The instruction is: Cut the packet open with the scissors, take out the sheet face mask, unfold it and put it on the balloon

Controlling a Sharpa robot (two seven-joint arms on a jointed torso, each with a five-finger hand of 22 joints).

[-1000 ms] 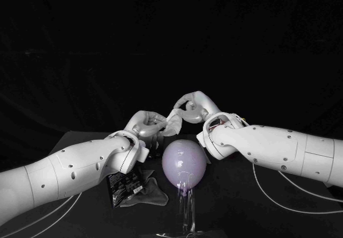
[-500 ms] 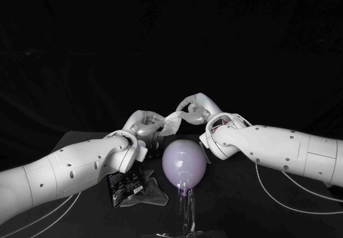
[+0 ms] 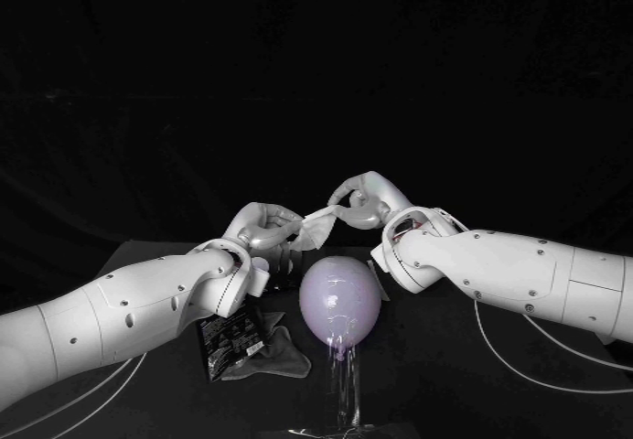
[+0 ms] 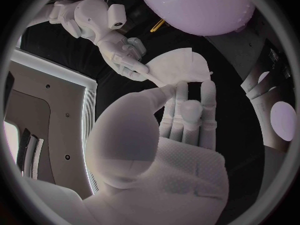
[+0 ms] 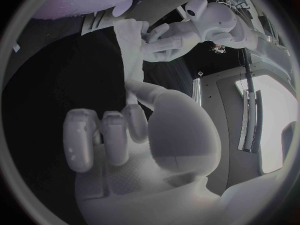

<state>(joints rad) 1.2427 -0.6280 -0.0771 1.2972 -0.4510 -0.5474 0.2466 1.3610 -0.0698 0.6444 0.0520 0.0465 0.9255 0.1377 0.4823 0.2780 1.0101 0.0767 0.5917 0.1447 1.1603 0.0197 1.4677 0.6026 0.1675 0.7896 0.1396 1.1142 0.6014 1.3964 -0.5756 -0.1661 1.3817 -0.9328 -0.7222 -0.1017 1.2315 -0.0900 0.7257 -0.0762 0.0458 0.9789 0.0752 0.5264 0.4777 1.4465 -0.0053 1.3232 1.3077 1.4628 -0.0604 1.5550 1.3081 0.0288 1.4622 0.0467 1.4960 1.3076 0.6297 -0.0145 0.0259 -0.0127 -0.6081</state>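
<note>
The lilac balloon (image 3: 339,305) stands upright on its clear stem at mid-table. Above and just behind it, the left hand (image 3: 264,229) and right hand (image 3: 366,199) each pinch an edge of the folded sheet face mask (image 3: 314,229) between thumb and fingertips. Uneven pulling could tear the thin sheet. A shallow pinch could also slip and drop it.

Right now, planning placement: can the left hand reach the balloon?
Probably yes: the balloon stands bare near the left hand, nothing between; but it holds the sheet mask with the right hand.
</note>
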